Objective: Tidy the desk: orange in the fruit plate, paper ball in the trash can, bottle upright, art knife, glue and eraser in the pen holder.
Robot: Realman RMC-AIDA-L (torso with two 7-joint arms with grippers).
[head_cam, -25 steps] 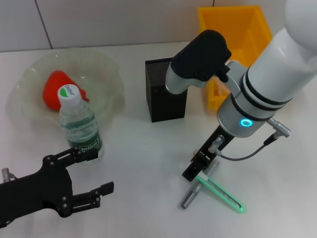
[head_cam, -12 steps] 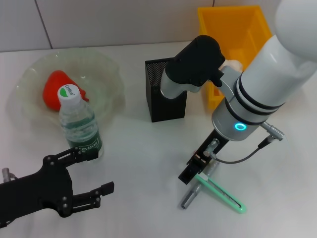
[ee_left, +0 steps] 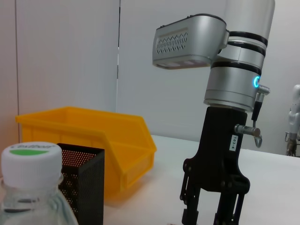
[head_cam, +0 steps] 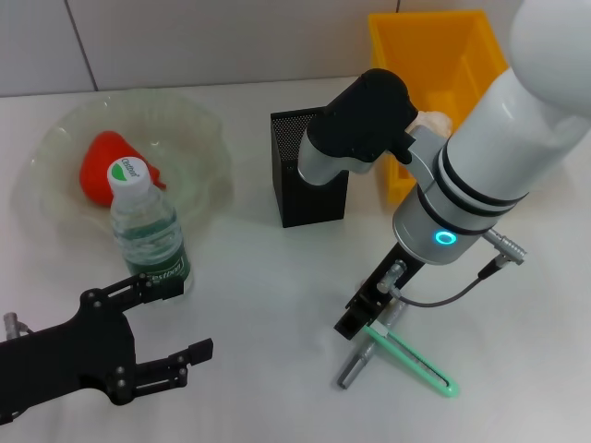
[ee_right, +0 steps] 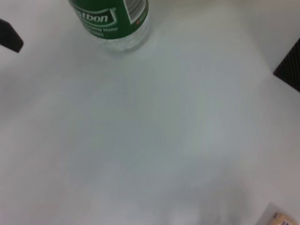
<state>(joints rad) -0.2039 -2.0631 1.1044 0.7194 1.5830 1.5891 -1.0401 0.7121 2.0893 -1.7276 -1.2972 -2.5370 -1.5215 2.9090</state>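
Head view: trash can behind, orange in plate, bottle upright, and the right claw, spread I think, hovers over the knife and glue on the worktop, needing descent; left claw idles open.

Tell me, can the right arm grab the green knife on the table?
Probably yes. The right gripper hangs just above the green art knife and the grey stick beside it, with nothing between them.
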